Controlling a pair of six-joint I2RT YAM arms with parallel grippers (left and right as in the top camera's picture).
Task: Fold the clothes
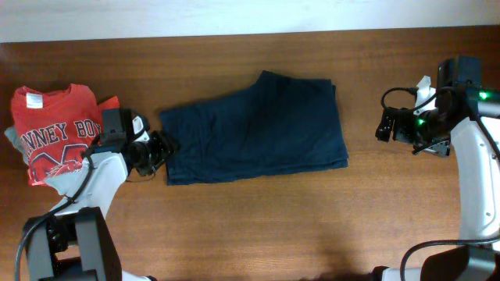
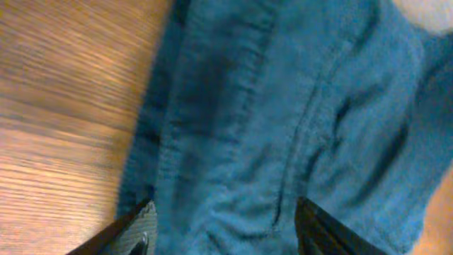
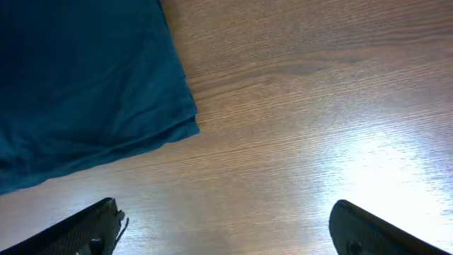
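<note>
The dark navy garment point(image 1: 258, 129) lies folded flat in the middle of the wooden table. My left gripper point(image 1: 166, 148) is open at its left end, fingers spread over the blue fabric point(image 2: 269, 120), which fills the left wrist view. My right gripper point(image 1: 383, 125) is open and empty, hovering over bare wood to the right of the garment. The right wrist view shows the garment's layered right corner point(image 3: 92, 85) at upper left, apart from the fingers point(image 3: 226, 230).
A red T-shirt with white lettering point(image 1: 55, 133) lies at the far left on a grey garment point(image 1: 14, 139), just behind my left arm. The table's far edge point(image 1: 234, 33) runs along the top.
</note>
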